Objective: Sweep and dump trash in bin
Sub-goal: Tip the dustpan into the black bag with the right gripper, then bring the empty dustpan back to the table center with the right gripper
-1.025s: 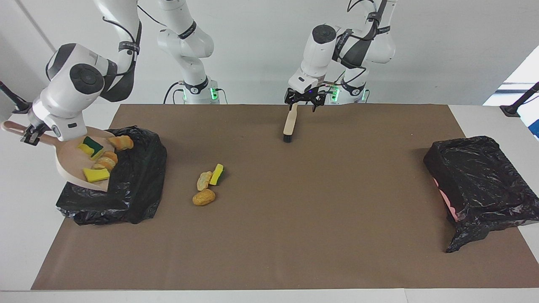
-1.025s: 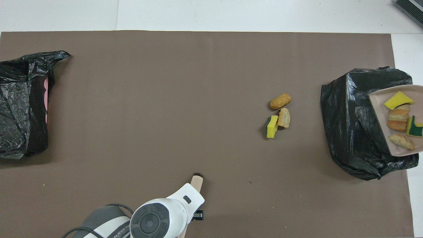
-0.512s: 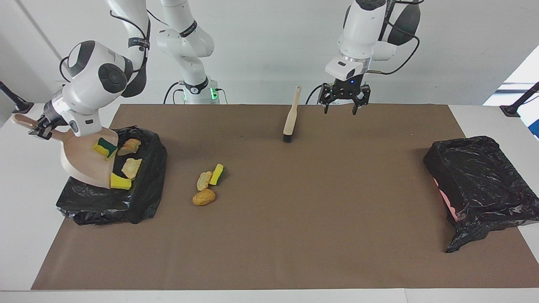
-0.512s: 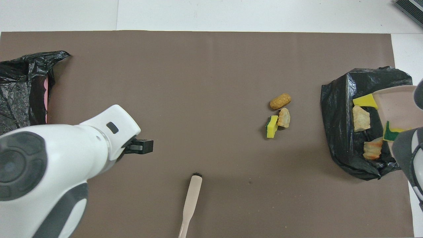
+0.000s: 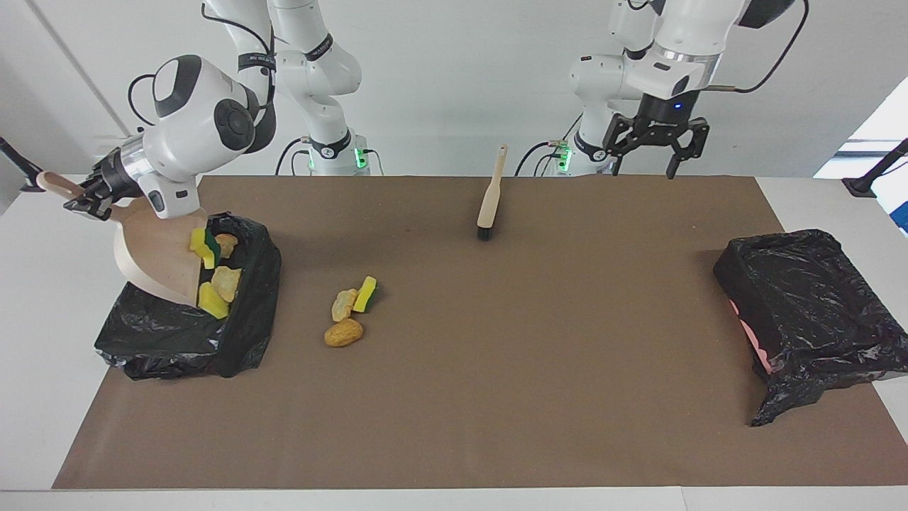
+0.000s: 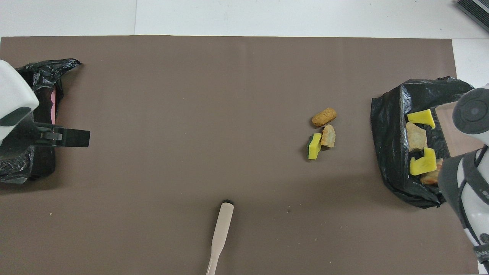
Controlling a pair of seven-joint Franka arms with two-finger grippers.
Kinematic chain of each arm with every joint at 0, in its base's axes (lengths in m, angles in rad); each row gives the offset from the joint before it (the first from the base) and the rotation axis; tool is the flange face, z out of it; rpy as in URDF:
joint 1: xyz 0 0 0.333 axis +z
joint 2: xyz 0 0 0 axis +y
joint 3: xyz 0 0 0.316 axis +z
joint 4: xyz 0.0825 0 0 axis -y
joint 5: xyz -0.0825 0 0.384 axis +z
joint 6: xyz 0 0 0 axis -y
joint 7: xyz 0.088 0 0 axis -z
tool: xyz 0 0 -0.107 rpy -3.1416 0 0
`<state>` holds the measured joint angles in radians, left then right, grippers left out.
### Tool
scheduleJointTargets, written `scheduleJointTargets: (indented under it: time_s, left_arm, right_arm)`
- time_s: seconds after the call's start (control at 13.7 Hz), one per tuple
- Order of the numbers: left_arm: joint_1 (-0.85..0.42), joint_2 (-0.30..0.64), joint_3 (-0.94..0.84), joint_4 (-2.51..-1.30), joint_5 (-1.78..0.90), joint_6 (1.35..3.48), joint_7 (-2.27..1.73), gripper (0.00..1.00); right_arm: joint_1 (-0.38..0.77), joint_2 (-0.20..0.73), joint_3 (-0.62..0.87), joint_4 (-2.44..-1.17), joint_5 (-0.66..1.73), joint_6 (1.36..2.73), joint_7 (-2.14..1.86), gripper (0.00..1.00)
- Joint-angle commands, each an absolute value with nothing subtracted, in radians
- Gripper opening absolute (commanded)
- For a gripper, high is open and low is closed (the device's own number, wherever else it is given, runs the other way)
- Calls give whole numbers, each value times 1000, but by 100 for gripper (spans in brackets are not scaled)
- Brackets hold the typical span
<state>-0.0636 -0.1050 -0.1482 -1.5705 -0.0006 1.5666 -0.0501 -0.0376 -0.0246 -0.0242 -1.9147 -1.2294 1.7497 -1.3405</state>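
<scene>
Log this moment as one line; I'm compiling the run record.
right gripper: shut on dustpan, tipping trash into bin | left gripper: open, raised | brush: on table | three pieces: unswept

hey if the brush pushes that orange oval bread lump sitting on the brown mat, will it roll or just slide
The bread lump looks rounded and oval, so it would probably roll or wobble sideways rather than slide straight. It seems small and likely light, so a gentle push should move it. The sponge beside it has flat faces and should slide instead.

mat centre (image 5: 496, 355) open, brush (image 5: 489, 202) at edge
</scene>
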Motion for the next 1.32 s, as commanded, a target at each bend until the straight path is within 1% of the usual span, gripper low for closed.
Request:
scheduleJointTargets:
  time_s: [0.0, 0.07, 0.15, 0.29, 0.44, 0.59, 0.66, 0.81, 0.95, 1.1, 1.24]
  left_arm:
    - [-31, 20, -158, -1384, -34, 1451, -35, 100]
    - [-14, 32, -160, -1367, -34, 1439, -32, 100]
    - [-6, 28, -158, -1371, -38, 1437, -20, 100]
    - [17, 6, -156, -1379, -38, 1436, 24, 100]
    - [21, -3, -150, -1385, -37, 1428, 25, 100]
    - [18, -3, -152, -1385, -35, 1427, 23, 100]
    - [14, -8, -155, -1387, -32, 1430, 23, 100]
    - [21, -9, -153, -1396, -32, 1433, 26, 100]
    - [-3, -15, -150, -1397, -29, 1433, 18, 100]
    - [-93, -32, -73, -1410, -29, 1425, 17, 100]
    - [-104, -35, -57, -1417, -29, 1425, 12, 100]
  right_arm:
    - [-48, -70, -17, -1927, -1243, 1736, -1312, 0]
    - [-45, -74, -17, -1901, -1206, 1729, -1313, 0]
    - [-43, -74, -15, -1867, -1154, 1691, -1312, 0]
    - [-41, -77, -14, -1797, -978, 1629, -1292, 0]
    - [-35, -89, 17, -1790, -905, 1603, -1206, 0]
    - [-31, -92, 96, -1781, -864, 1539, -1088, 0]
    - [-31, -94, 130, -1773, -779, 1507, -1007, 0]
    - [-14, -92, 158, -1757, -683, 1465, -866, 0]
    - [-5, -92, 176, -1752, -515, 1460, -673, 0]
    - [14, -89, 184, -1750, -384, 1459, -466, 0]
    - [92, -62, 187, -1750, -338, 1459, -250, 0]
